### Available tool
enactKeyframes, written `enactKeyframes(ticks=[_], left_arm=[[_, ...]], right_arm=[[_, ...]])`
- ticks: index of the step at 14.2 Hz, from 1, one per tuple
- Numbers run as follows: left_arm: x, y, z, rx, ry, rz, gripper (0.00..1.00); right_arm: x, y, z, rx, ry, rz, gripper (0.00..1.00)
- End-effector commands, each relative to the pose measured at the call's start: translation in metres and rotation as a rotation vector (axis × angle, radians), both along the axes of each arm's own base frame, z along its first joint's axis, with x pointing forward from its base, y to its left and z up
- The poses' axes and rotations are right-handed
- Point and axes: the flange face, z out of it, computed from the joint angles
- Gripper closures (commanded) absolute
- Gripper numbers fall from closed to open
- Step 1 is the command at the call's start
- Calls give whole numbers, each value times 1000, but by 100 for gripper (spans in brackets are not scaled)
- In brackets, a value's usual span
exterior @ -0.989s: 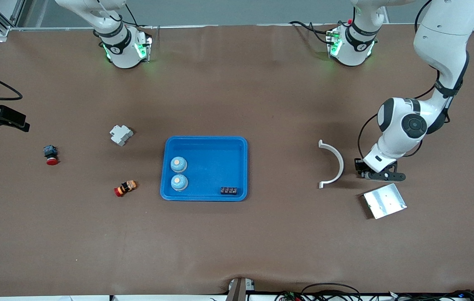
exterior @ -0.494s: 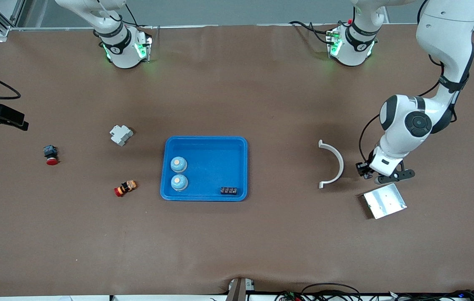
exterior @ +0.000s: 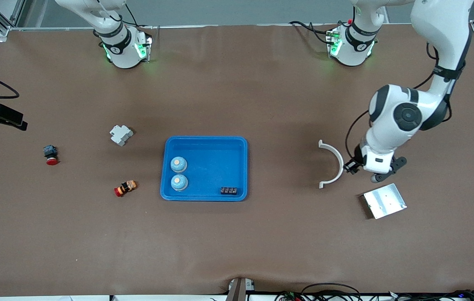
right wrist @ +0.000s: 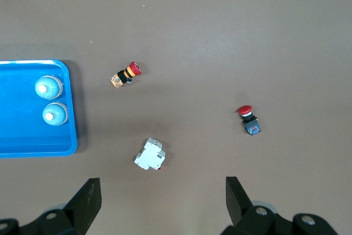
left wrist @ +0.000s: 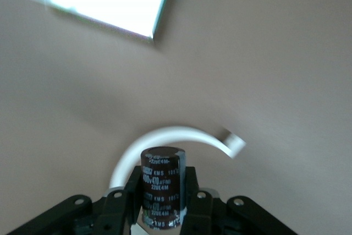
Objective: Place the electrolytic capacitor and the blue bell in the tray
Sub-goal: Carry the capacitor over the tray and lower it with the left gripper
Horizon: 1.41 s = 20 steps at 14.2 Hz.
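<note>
The left pincer [exterior: 365, 174], clamped on the electrolytic capacitor [left wrist: 161, 184], has swung from the silver plate [exterior: 384, 201] toward the tray [exterior: 204, 196] (bells [exterior: 178, 164] already inside); the right pincer [right wrist: 162, 205] waits open.

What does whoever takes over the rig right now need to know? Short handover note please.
Left hand: shut on the electrolytic capacitor, up in the air over the table between the white curved piece and the silver plate, at the left arm's end.
Right hand: open, holding nothing, waiting high over the right arm's end of the table.
Tray: holds two blue bells and a small black block.
Done: bells in tray, capacitor picked up.
Left: carry the capacitor to the tray and release it there.
</note>
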Motion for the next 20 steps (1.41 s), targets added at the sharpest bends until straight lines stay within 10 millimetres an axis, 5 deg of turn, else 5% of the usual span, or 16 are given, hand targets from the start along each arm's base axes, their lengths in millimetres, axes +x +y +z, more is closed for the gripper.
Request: enactKeyframes(ticks=[1, 11, 20], left_arm=[[-6, -42, 12, -35, 15, 163, 100], [-9, -197, 31, -154, 39, 659, 100], [-52, -320, -39, -87, -13, 872, 100]], right_arm=[[-1, -1, 6, 19, -4, -15, 0], [-1, 0, 6, 19, -1, -9, 0], [0, -1, 3, 25, -9, -10, 0]])
